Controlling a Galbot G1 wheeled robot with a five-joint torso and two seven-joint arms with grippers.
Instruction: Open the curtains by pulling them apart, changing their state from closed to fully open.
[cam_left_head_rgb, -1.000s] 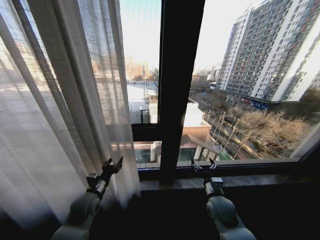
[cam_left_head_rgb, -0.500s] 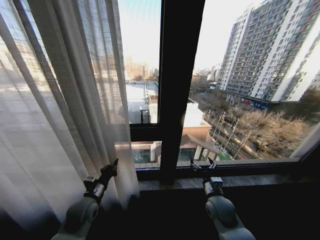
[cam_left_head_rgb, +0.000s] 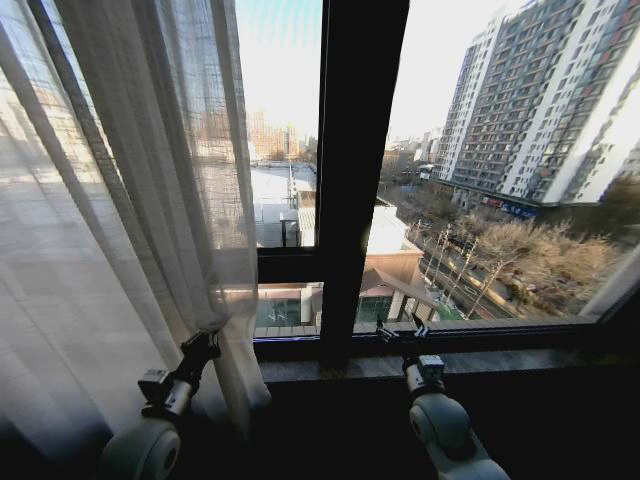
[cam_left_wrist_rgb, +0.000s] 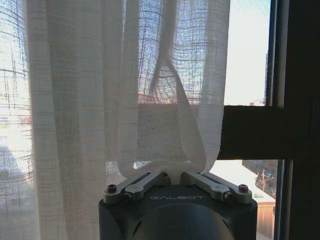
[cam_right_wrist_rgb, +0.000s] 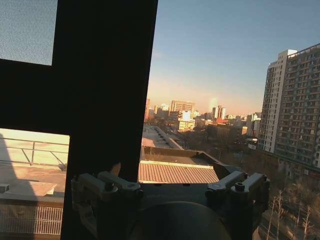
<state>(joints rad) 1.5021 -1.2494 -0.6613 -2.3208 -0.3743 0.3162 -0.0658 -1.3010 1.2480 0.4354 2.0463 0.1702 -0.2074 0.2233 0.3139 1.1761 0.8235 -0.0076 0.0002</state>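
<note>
Now | left gripper (cam_left_head_rgb: 203, 343) fingers clenched on curtain (cam_left_head_rgb: 120, 200) | right gripper (cam_left_head_rgb: 404, 331) released by windowsill (cam_left_head_rgb: 520, 358)

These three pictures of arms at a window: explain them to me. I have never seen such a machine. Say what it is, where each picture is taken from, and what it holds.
This is a wheeled robot with two arms, each ending in a gripper, a two-fingered clamp. The wide picture comes from a camera on its head, looking forward and down at a tall window with a city outside. The other two come from cameras on its wrists, each looking out over that arm's own gripper.

The left gripper is shut on a fold of the sheer curtain; the left wrist view shows the fabric bunched and pinched between its fingers. That curtain hangs gathered at the robot's left.

The right gripper is open and holds nothing. It sits low, by the window sill, beside the dark window frame with bare glass ahead.
</note>
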